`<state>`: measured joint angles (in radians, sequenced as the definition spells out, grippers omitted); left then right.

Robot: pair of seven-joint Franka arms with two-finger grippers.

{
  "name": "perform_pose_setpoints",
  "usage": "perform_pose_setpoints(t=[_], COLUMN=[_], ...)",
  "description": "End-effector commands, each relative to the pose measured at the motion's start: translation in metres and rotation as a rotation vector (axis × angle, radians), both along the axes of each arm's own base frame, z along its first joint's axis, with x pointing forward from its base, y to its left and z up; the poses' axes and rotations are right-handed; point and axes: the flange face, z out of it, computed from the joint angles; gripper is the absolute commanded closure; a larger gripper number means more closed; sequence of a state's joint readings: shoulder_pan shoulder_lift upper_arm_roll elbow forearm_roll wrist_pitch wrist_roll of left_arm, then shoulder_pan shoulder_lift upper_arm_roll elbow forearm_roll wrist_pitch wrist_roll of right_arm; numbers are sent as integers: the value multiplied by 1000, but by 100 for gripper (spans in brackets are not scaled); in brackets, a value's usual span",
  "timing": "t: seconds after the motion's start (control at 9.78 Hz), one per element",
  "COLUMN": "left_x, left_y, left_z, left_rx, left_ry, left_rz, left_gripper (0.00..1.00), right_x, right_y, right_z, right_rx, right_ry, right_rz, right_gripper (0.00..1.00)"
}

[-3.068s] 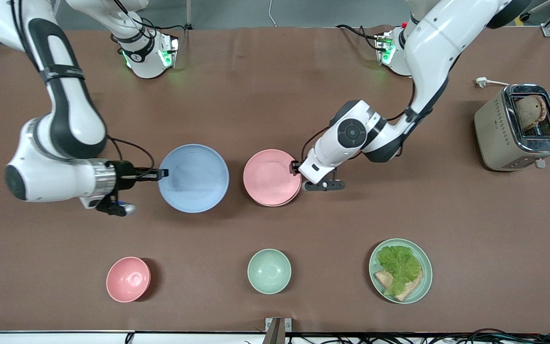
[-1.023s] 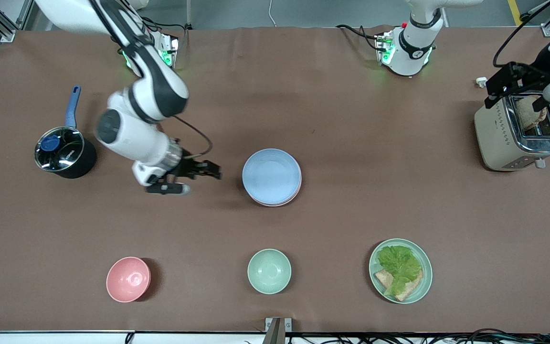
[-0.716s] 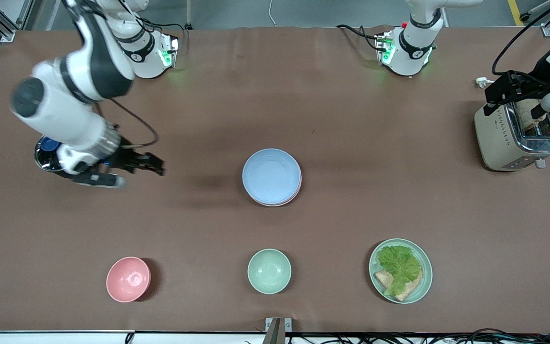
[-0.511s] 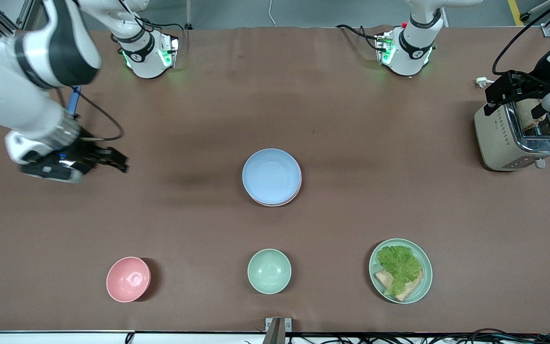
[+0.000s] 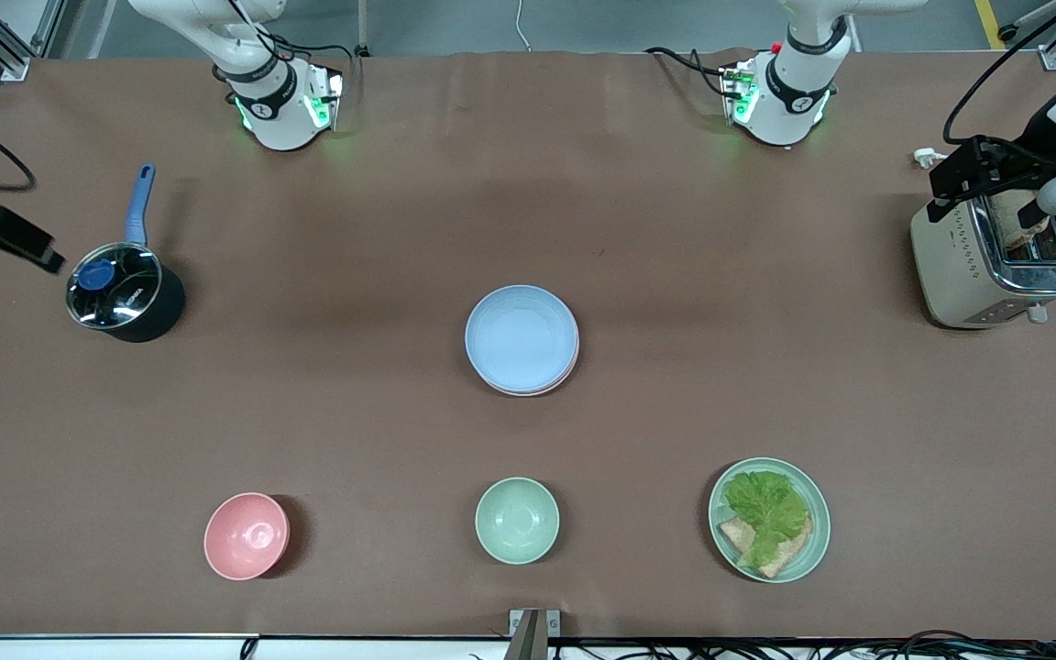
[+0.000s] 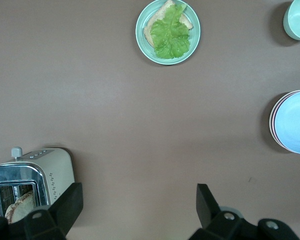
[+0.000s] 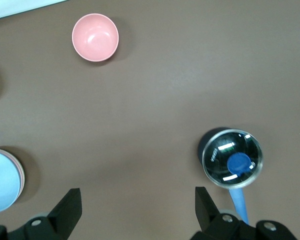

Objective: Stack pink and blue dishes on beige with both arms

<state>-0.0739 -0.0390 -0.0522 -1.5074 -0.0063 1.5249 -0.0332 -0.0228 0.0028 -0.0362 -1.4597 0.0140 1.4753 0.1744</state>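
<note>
In the middle of the table the pale blue plate (image 5: 521, 335) lies on top of the stack, with the pink plate's rim (image 5: 573, 359) showing under it. The beige plate is hidden beneath them. The same blue plate (image 6: 296, 121) appears in the left wrist view and again as a blue plate (image 7: 1, 181) in the right wrist view. My left gripper (image 5: 982, 188) hangs open and empty over the toaster; its own view shows the left gripper (image 6: 138, 207) spread wide. My right gripper (image 5: 26, 247) is open and empty, high beside the pot; its wrist view shows the right gripper (image 7: 137, 205) over bare table.
A toaster (image 5: 995, 247) with bread stands at the left arm's end. A black pot (image 5: 125, 293) with a blue handle sits at the right arm's end. Nearer the camera are a pink bowl (image 5: 247, 536), a mint bowl (image 5: 517, 520) and a mint plate (image 5: 812, 550) with lettuce.
The blue plate, earlier held by my right gripper beside the pink plate, now lies on the stack. My right arm has swung away past the pot. My left gripper has moved up and over the toaster.
</note>
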Motion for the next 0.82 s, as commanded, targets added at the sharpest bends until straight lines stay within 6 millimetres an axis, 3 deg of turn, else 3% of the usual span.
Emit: perform_pose_setpoints(t=[0.0,0.72], left_x=[-4,-4], left_y=[-1,-1], left_z=[-15,-16], left_rx=[2,1], left_ry=[35,38], left_rz=[24,37], left_gripper=[0,0], right_x=[-1,0], right_y=[-5,-1], right_z=[3,-1], right_rx=[-25,-22], right_ry=[31,33], right_rz=[22,30], right_gripper=[0,0])
